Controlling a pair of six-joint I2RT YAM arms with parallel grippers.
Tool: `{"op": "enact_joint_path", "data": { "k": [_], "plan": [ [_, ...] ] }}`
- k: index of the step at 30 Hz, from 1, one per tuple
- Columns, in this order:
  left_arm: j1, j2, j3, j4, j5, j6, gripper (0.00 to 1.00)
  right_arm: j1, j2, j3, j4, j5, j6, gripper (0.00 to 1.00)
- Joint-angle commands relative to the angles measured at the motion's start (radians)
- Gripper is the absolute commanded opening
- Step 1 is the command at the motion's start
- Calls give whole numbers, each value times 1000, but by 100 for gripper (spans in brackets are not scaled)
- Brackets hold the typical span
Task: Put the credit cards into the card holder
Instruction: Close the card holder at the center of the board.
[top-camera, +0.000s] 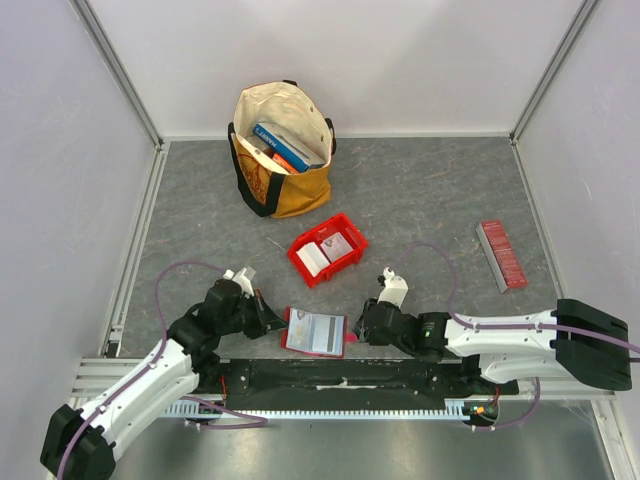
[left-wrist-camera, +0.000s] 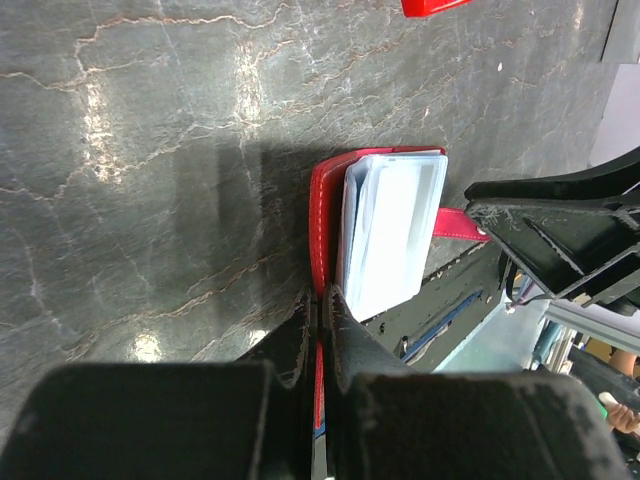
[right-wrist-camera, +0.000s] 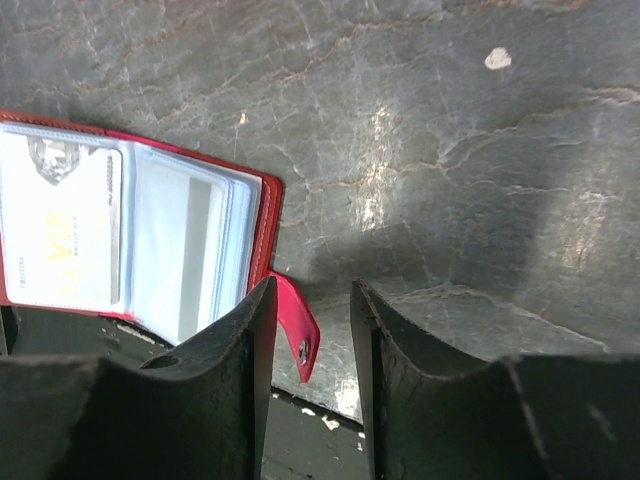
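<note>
Card holder (top-camera: 316, 333) open, two credit cards (top-camera: 312, 260) in bin (top-camera: 342, 267)

Grey veined tabletop (top-camera: 420, 200) boxed in by plain white walls (top-camera: 350, 60) and aluminium posts (top-camera: 118, 72); bright glare patches (left-wrist-camera: 100, 130), probably from overhead light.

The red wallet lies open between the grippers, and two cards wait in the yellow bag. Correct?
No. The top external view shows the two cards in the red bin, not the yellow bag. The wallet does lie open there.
</note>
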Motion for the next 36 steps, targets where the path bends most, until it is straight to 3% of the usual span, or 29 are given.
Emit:
{"op": "enact_joint_path", "data": {
  "k": [1,4,6,9,14,25,29,36],
  "plan": [
    [0,-30,29,-4,-20,15,2,3,-26,-21,63,-60,7,43],
    [0,-41,29,0,-45,3,2,5,-32,-21,55,-64,4,42],
    [0,-42,33,0,-54,1,2,5,-37,-19,51,-63,-1,35],
    [0,-36,39,0,-51,3,2,5,-53,-22,54,-63,-7,13],
    [1,-12,72,8,-54,21,2,5,-67,-25,60,-61,-16,3],
    [-8,157,194,132,113,101,2,5,-4,-41,201,-44,-57,0],
    [-48,209,200,203,148,102,12,5,9,-44,222,-20,-70,0],
    [-189,344,236,250,55,98,26,5,45,-45,248,-14,-64,0]
  ]
}}
